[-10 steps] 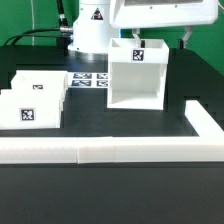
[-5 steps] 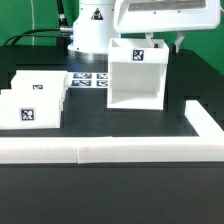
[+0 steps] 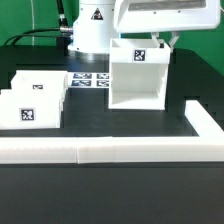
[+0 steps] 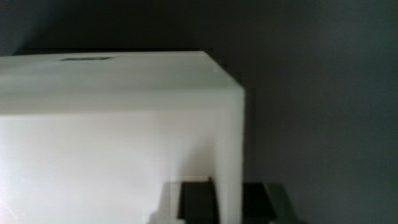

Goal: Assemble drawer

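Task state: We find the casing upright on the table, its open front empty. We judge the assembly barely begun.
Work left: As we read it, both trays have yet to be slid into the casing.
Tray location: The near tray and the far tray sit close together toward the exterior view's left, well apart from the casing.
Casing location: Just beside the marker board and behind the L-shaped wall.
Arm pose: The gripper points down at the casing's top rear corner, on the exterior view's right.
Finger state: In the wrist view the fingers straddle one casing wall, one on each side. They press on it.
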{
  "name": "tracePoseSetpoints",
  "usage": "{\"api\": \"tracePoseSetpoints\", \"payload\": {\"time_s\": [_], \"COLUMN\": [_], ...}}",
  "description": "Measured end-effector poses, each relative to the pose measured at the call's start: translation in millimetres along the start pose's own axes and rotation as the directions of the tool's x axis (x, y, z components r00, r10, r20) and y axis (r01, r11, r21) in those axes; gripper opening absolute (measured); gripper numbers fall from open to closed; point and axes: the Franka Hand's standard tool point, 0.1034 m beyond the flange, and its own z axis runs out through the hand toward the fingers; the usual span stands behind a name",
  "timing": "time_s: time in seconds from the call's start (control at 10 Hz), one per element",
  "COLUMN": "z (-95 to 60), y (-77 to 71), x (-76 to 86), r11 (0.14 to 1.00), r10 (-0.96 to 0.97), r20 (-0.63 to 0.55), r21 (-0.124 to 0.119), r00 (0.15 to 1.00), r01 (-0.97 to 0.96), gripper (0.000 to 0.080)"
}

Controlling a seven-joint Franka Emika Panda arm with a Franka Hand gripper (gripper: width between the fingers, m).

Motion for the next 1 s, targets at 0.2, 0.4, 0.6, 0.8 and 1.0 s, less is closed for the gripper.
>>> {"api": "tracePoseSetpoints", "payload": {"time_s": [0.2, 0.4, 0.6, 0.8, 1.0], "z": [0.0, -0.3, -2.7, -4.0, -6.0], "y": [0.0, 1.3, 1.6, -0.5, -4.5], "x": [0.0, 6.5, 47.9, 75.7, 112.0], "r11": [1.0, 1.0, 0.998, 0.998, 0.997], "r10": [0.0, -0.027, -0.055, -0.056, -0.056], "r20": [0.0, -0.003, -0.035, -0.058, -0.092], "r21": [0.0, 0.003, 0.021, 0.031, 0.044], "r00": [1.0, 1.0, 0.998, 0.997, 0.994], "r01": [0.0, 0.027, 0.056, 0.058, 0.061], "gripper": [0.0037, 0.0037, 0.0038, 0.0039, 0.0041]}}
